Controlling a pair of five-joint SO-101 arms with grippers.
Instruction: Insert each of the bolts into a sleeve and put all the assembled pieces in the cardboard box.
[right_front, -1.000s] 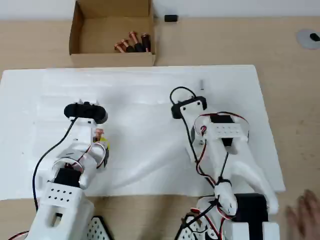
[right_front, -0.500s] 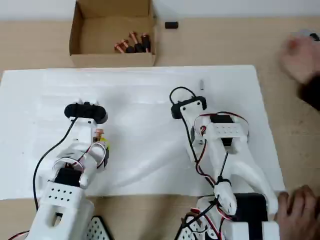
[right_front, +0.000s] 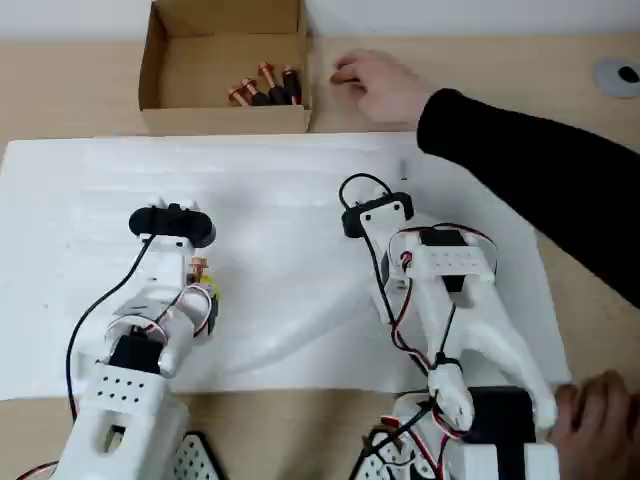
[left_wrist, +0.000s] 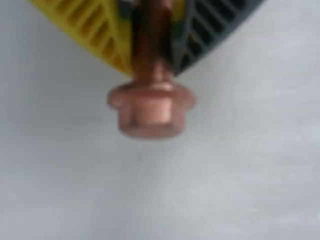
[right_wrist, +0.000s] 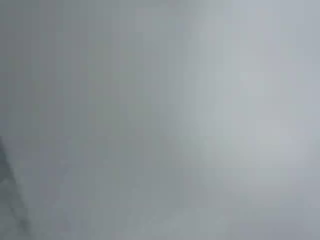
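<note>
The left gripper (left_wrist: 152, 45) is closed on the shank of a copper-coloured flanged metal bolt (left_wrist: 151, 102), pinched between one yellow ribbed finger (left_wrist: 100, 35) and one black ribbed finger (left_wrist: 205, 30). The bolt's hexagonal head sticks out past the fingertips over a white foam sheet (right_front: 270, 170). In the high view the left arm (right_front: 160, 300) stands over the left part of that sheet, with the bolt (right_front: 198, 266) showing at its gripper. The right arm (right_front: 440, 262) stands over the right part of the sheet with its wrist pointed down, and I cannot tell how its gripper is set or whether it has hold of anything. An open brown cardboard box (right_front: 155, 60) sits on the wooden table (right_front: 60, 90) at the far left, just beyond the sheet's far edge. A small cluster of assembled copper and black pieces (right_front: 265, 88) lies inside near its right wall.
</note>
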